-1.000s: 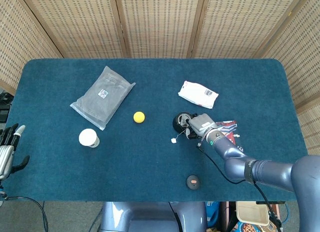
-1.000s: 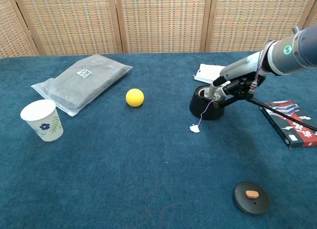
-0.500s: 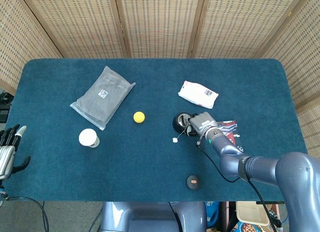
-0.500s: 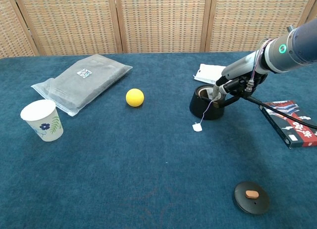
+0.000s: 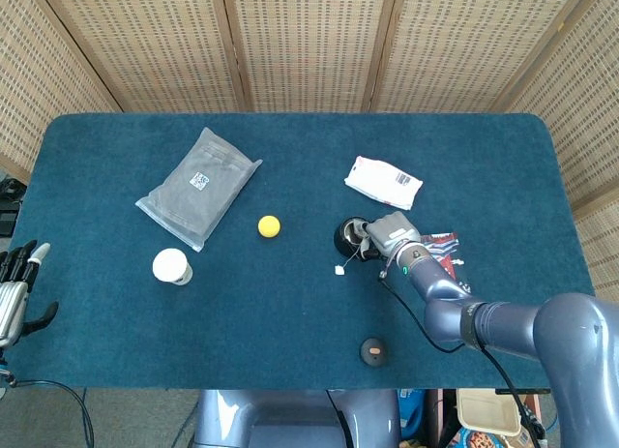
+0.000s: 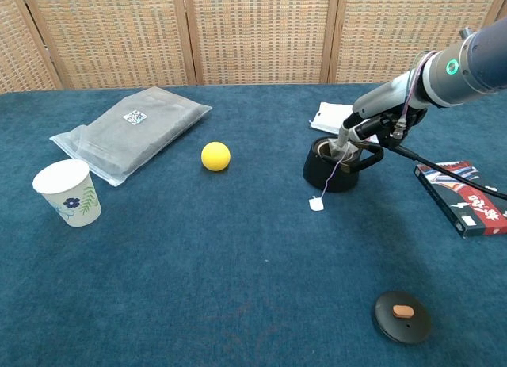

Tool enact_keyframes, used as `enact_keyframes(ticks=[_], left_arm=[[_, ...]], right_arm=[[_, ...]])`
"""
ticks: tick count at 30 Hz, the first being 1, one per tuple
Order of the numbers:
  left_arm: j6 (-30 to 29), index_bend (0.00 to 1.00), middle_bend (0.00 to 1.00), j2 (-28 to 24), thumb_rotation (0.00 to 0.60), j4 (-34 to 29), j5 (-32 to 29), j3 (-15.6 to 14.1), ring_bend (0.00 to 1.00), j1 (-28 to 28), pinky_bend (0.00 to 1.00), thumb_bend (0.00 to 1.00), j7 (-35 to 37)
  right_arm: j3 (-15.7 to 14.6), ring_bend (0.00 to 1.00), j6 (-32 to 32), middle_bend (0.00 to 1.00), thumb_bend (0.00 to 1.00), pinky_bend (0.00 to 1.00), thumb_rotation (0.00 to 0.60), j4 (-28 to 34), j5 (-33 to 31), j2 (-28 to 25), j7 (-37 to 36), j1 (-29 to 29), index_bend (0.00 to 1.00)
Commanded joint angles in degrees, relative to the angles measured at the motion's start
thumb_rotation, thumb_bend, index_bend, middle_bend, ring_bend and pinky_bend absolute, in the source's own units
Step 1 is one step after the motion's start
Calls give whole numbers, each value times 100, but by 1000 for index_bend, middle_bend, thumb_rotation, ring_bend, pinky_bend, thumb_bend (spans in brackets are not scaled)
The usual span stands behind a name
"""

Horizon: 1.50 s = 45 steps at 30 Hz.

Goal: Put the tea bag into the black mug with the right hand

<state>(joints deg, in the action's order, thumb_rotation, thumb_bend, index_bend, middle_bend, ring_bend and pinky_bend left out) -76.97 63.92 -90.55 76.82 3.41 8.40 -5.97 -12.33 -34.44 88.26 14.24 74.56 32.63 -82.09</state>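
Mug [image 6: 331,170] first: the black one sits right of centre in both views, on the blue cloth table [image 6: 198,272]. My right hand [image 6: 358,131] is hovering right over its rim, fingertips pointing down into the opening. The tea bag [image 6: 338,151] looks to be at the mouth of the mug under my fingers, with its string trailing over the near side and the little white paper tag [image 6: 317,204] lying on the cloth just in front of the mug. Honestly can't tell from either view whether my fingers are still pinching the bag or have let go, they're bunched together and too small to read.

My left hand [image 5: 17,291] is way off at the lower left edge of the head view, over the table's edge, fingers spread and holding nothing.

Other stuff on the table: a yellow ball [image 6: 215,156] left of the mug, a grey plastic pouch [image 6: 131,133] in the upper left, and a white paper cup [image 6: 68,192] with a flower print standing upright near the left edge. A white packet [image 5: 383,182] lies just behind the mug, a black and red box [image 6: 463,197] is off to the right, and a black round lid [image 6: 402,316] sits in the lower right of the chest view.
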Motion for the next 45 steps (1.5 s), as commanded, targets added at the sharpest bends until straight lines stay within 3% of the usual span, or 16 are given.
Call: enact_keyframes(ticks=[1,13,30,45], left_arm=[[3,0,0,-4,600,10,-7,-2,0,-6,0,355,17],[21,0,0,-5,600,24,11,-10,0,-2,0,355,68],[70,0,0,17,600,66,18,-21,0,4,0,355,166],[105,0,0,45,600,114,-16,-49,0,-18,0,355,189]], right_arm=[[-24,1000,17,1000,876,1000,1,-1,-12,1,-6,-21,156],[-114,1000,-104,1000,876,1000,1,373,14,-191,2,-139,156],[-202,1000,-98,1000,877,1000,0,433,-86,-233,17,-277,156],[-478,1000,173,1000,876,1000,0,-99,-352,189,133,-397,156]])
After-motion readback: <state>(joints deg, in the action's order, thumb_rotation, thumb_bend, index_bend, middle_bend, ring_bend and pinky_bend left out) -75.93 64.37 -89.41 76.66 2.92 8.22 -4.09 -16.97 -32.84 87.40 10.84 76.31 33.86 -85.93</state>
